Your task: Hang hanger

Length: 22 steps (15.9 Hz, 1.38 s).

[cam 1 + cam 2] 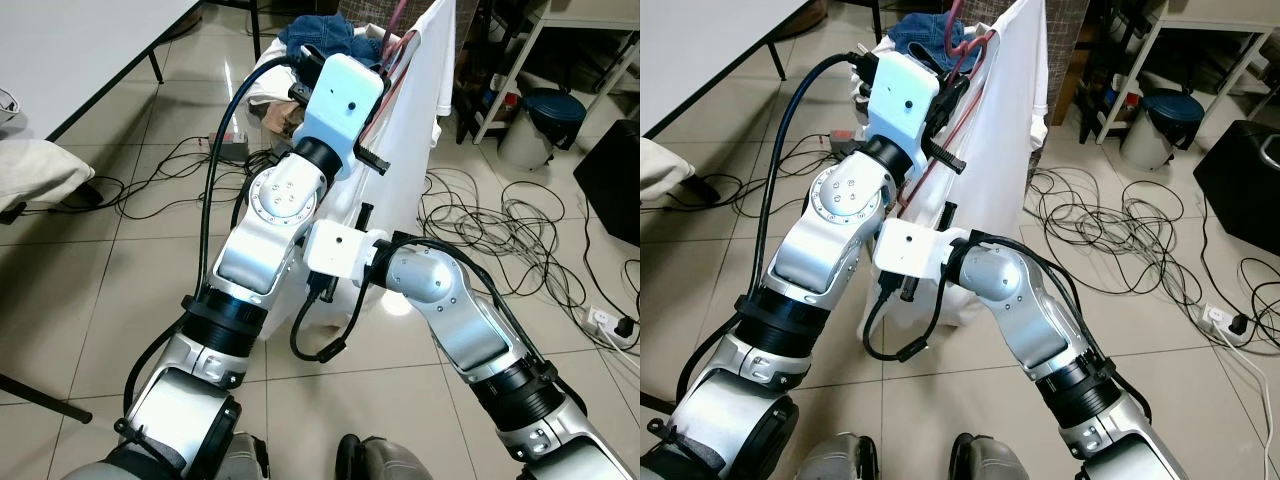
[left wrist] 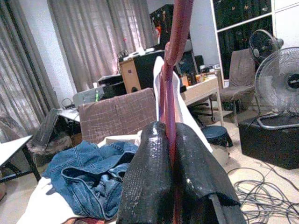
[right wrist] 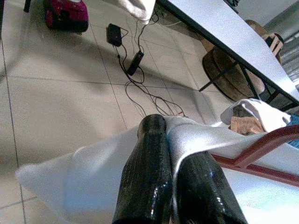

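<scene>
A: Hanger [image 2: 174, 74] — where is it, and what has hold of it?

B: The dark red hanger sits in the left pincer [image 2: 172, 154], whose two black fingers [image 2: 145, 186] are closed on its stem in the left wrist view. In the head views that pincer is at the upper middle of the frame, and the red hook pokes up beside the top edge of a white shirt [image 1: 425, 110].

A: And the right pincer?

B: The right pincer [image 3: 169, 140] is closed too, pinching a fold of the white shirt between its fingers. In the right wrist view a red bar of the hanger runs just beside that fold, at the right of the frame. In the head views the right arm reaches to the middle of the frame, low against the hanging cloth.

A: So the shirt is on the hanger?

B: The cloth drapes down from the hanger's top, from the upper middle toward the centre of the frame. How it sits on the hanger's shoulders I cannot tell.

A: What lies around?

B: Blue jeans [image 2: 88, 172] lie heaped just behind the left pincer. A bench [image 1: 80, 50] fills the upper left corner. Black cables [image 1: 510, 230] sprawl over the tiled floor [image 1: 130, 290] at the right. A white bin [image 1: 540, 125] with a dark lid stands at the upper right, and a fan [image 2: 280, 84] shows at the right of the left wrist view.
</scene>
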Motion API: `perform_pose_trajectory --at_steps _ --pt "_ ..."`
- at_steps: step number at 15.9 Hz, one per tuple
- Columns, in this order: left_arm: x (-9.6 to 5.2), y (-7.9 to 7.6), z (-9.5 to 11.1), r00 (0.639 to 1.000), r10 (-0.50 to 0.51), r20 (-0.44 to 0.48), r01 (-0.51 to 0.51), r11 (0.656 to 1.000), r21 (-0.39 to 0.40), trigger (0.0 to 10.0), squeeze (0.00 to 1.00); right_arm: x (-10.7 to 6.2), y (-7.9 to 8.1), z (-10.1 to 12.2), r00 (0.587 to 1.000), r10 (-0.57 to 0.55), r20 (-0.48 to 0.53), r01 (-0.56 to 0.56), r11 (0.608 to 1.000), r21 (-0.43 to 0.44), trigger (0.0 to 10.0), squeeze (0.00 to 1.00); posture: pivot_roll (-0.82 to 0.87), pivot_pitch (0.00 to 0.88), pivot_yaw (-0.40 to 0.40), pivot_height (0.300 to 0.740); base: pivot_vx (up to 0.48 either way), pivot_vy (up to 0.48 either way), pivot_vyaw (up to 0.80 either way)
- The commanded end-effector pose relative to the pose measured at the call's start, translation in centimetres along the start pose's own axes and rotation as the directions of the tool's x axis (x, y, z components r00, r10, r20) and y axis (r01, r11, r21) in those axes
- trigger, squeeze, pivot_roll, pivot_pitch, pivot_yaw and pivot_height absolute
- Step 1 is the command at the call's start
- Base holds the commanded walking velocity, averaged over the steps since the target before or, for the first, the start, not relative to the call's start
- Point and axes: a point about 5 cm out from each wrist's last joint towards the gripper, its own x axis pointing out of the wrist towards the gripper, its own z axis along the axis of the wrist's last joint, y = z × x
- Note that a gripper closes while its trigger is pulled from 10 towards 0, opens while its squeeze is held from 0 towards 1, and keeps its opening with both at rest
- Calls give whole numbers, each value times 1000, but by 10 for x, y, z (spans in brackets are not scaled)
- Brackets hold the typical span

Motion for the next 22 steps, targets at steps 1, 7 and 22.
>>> perform_pose_trajectory --at_steps 1,7,22 --pt "-2 -16 -15 997 -41 -58 39 999 -35 10000 0 -1 -18 34 988 -64 142 71 997 -43 0 0 -79 80 -31 740 0 0 0" --pt "8 -4 -15 992 97 -86 -109 983 -145 10000 0 11 30 52 961 116 252 -113 993 -24 0 0 -76 86 -29 740 0 0 0" --pt "-5 -5 -29 991 -8 -131 -12 988 -153 10000 0 -3 -16 31 985 -88 150 92 996 -21 4784 0 -77 81 -26 740 0 0 0"
